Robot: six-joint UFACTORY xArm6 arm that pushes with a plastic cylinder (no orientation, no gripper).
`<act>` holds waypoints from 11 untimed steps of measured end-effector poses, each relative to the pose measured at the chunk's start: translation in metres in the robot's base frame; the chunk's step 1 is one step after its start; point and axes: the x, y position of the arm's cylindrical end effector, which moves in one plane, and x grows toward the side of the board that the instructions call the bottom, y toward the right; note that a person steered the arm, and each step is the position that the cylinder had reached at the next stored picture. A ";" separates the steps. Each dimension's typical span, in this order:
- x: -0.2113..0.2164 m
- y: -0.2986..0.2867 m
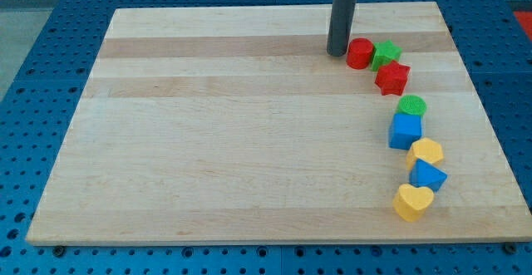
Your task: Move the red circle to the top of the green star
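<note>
Rod upright, my tip [337,54] just left of red circle [360,53].

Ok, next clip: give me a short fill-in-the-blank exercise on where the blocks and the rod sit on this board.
1. My tip stands just to the view's ____ of the red circle.
2. The green star touches the red circle on the view's ____ side.
3. The block directly below the green star is a red ____.
4. The block nearest the view's bottom is a ____ heart.

Missing words: left; right; star; yellow
</note>
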 end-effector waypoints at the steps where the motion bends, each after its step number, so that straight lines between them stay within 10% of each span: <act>1: 0.007 -0.009; 4: 0.046 0.016; 11: -0.018 0.033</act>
